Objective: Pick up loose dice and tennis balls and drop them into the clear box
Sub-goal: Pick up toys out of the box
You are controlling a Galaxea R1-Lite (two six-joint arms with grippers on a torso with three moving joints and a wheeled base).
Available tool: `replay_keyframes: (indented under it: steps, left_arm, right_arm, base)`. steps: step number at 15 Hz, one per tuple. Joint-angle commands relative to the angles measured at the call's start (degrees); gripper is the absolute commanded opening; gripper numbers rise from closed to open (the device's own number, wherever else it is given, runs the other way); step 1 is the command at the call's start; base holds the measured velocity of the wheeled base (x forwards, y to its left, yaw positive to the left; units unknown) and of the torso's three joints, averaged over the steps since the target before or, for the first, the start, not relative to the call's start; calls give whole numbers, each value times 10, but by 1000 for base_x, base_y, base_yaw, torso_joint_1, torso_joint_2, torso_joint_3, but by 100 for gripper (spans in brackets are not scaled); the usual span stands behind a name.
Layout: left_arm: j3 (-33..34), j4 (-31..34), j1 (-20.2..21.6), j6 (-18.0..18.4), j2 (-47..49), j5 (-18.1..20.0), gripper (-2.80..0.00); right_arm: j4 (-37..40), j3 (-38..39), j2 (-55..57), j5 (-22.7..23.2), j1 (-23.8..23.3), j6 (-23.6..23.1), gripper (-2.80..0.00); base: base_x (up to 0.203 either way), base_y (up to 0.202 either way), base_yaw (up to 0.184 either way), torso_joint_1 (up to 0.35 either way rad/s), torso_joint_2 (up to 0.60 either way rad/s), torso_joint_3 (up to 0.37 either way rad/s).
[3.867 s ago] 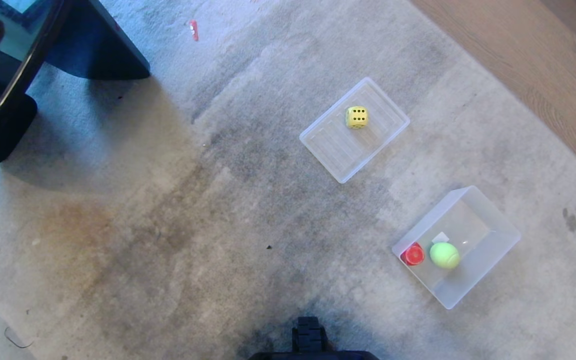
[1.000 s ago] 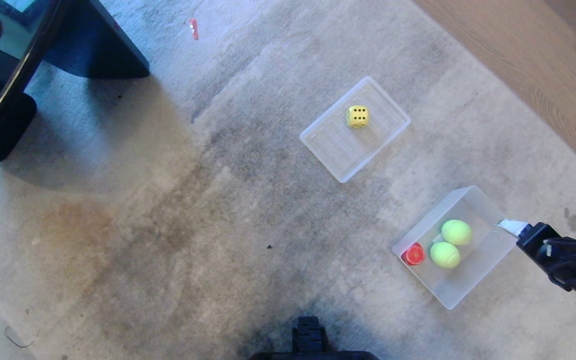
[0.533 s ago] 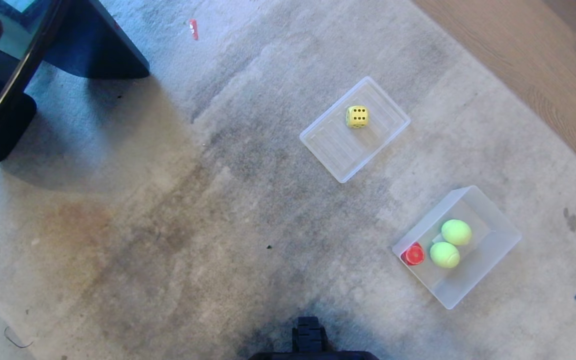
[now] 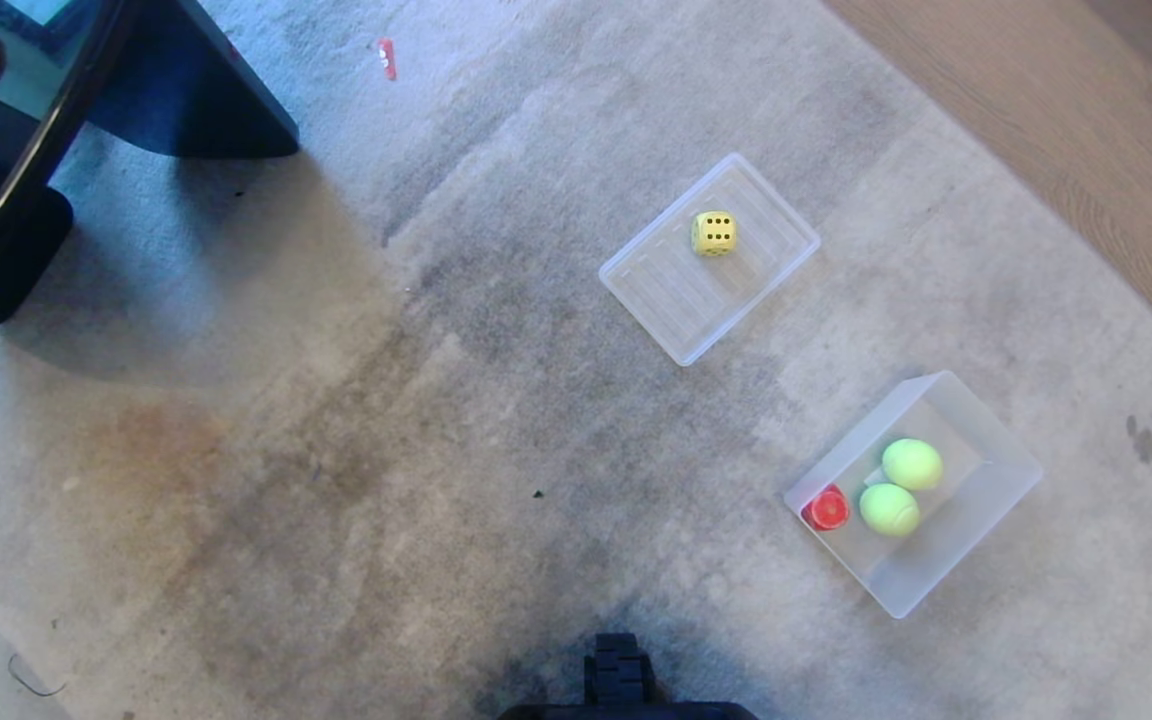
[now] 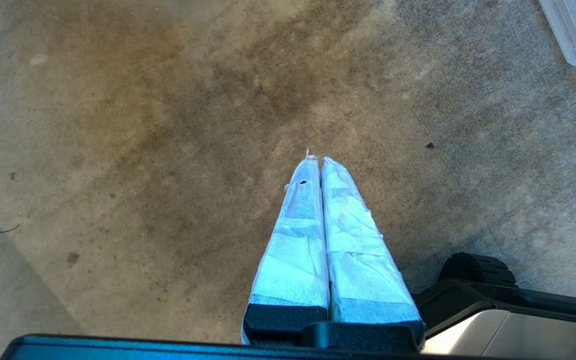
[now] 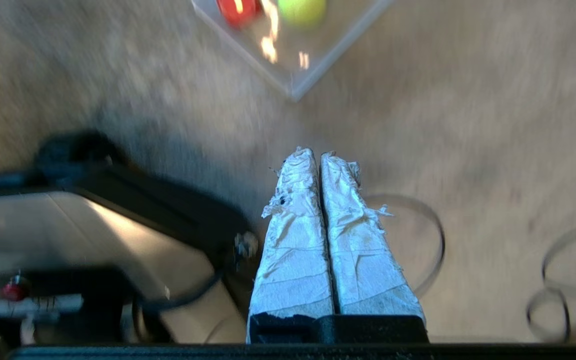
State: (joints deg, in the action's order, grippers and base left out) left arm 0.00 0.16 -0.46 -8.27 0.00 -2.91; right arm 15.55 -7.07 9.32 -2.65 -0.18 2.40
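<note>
Inside the clear box [image 4: 996, 500], tennis balls [image 4: 911, 464]; both pincers seemingly closed, empty.

Yellow die [image 4: 714, 233] with black pips on ribbed clear lid [image 4: 666, 295]; round red object [image 4: 825, 510], two yellow-green tennis balls [image 4: 889, 509] in translucent box [image 4: 976, 535]; mottled grey carpet [image 4: 336, 420].

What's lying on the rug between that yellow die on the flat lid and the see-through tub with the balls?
Nothing: in the head view, only bare carpet separates the lid holding the yellow die from the clear box.
</note>
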Motion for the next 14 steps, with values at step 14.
replay_keyframes:
  steps: [14]
  left_arm:
    - [0, 0, 0, -1, 0, -1, -280]
  right_arm:
    - [-2, 12, -93, 14, 2, -13, -280]
  base:
    - [0, 0, 0, 0, 0, 0]
